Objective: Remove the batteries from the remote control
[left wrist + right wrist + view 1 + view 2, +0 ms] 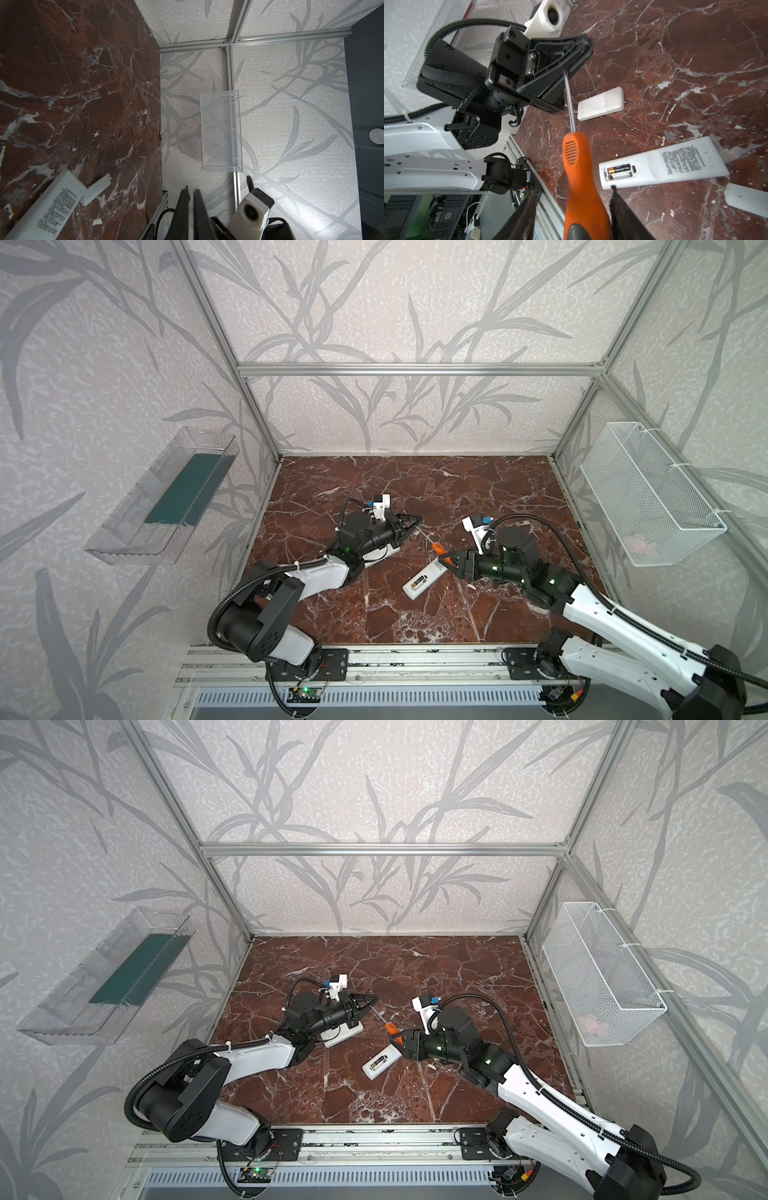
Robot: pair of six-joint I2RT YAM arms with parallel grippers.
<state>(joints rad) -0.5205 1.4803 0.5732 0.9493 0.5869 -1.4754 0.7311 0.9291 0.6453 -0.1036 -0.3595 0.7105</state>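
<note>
Left gripper (417,523) clamping screwdriver (579,166) (shaft); right gripper (573,190) — agape

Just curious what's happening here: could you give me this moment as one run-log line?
left claw: shut on screwdriver shaft | right claw: open around its orange handle | remote: compartment open, battery visible inside

White-black arms (320,572); ribbed black cables (471,21)

The screwdriver (390,1028) is seen over the middle of the worktop (457,977): its shaft tip is pinched by the left end effector (374,1001), its orange handle straddled by the right end effector (395,1042). Just nearer the front edge, the remote control (380,1062) is laid open, a dark-and-gold battery (377,1063) exposed.
</note>
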